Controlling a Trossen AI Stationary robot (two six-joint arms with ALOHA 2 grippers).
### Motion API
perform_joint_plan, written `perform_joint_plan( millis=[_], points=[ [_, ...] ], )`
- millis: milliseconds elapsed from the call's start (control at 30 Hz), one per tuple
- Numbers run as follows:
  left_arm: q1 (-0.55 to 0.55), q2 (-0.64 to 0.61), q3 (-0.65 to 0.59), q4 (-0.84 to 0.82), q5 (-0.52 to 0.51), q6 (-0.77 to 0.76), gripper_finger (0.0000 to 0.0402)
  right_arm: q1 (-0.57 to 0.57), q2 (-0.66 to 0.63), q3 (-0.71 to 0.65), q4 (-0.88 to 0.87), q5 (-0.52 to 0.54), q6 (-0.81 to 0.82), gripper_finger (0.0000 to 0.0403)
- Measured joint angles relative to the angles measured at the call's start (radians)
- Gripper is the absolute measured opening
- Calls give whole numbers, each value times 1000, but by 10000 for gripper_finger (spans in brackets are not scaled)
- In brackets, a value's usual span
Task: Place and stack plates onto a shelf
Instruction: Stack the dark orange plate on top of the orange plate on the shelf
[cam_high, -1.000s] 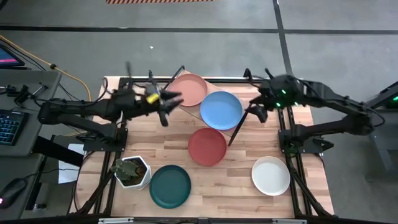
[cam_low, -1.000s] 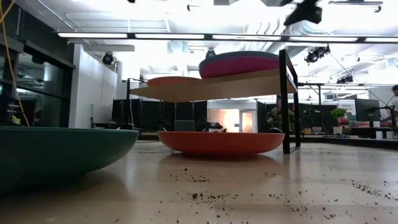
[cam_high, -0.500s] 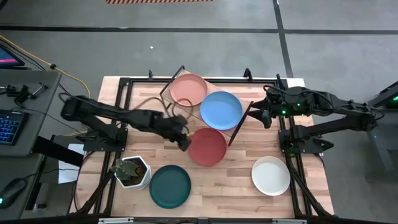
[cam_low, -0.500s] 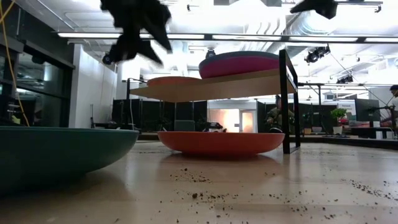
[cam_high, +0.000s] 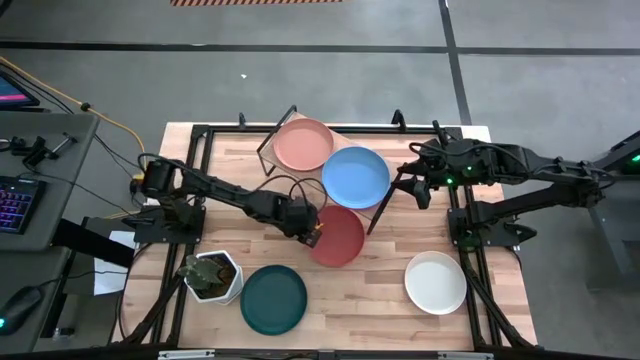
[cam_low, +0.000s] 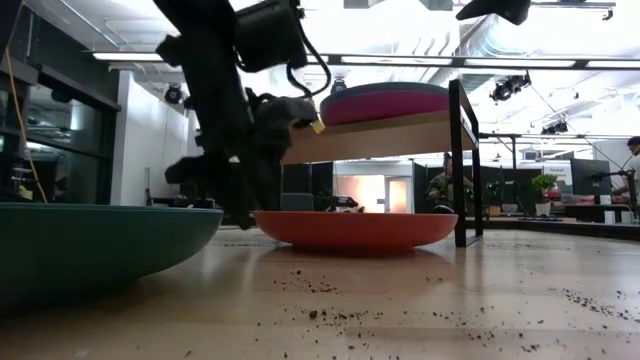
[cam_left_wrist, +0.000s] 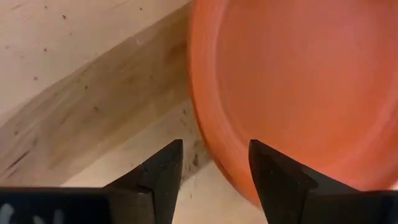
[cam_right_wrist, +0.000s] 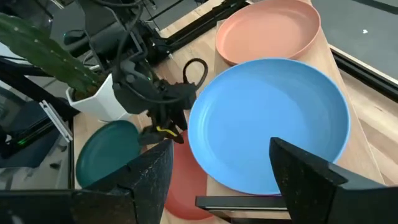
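Left gripper (cam_high: 311, 233) is low at the table, fingers parted with a clear gap and nothing between them; in the left wrist view the rim of the red plate (cam_left_wrist: 292, 87) sits just ahead of the fingertips (cam_left_wrist: 165, 163), not yet pinched. That plate lies flat on the tabletop (cam_high: 380, 285), just right of the gripper and partly under the shelf (cam_high: 345, 140). Behind the left gripper, toward the near table edge: dark green plate (cam_high: 273, 298) flat, with the white hexagonal plant pot (cam_high: 212, 276) beside it.

Shelf's long axis runs diagonally, far-left to near-right (low view shows its board (cam_low: 375, 137) raised above the red plate). On it: peach plate (cam_high: 302, 144) at the far-left end, blue plate (cam_high: 355, 177) next along, stacked on a magenta plate (cam_low: 385, 103) seen in the low view.

Right gripper (cam_high: 418, 186) hovers just right of the blue plate, fingers spread wide, empty. White plate (cam_high: 436, 282) lies flat well nearer the table's front edge.
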Motion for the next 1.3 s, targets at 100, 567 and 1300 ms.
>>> perform_joint_plan(
  millis=[100,567,1300],
  points=[
    [7,31,0,18,-5,-20,181,0,-1,0,0,4,0,248],
    [29,-24,1,-41,64,117,13,0,-1,0,0,37,-32,248],
    [346,-753,-1,-175,-56,253,1,0,20,0,49,37,-34,248]
  ],
)
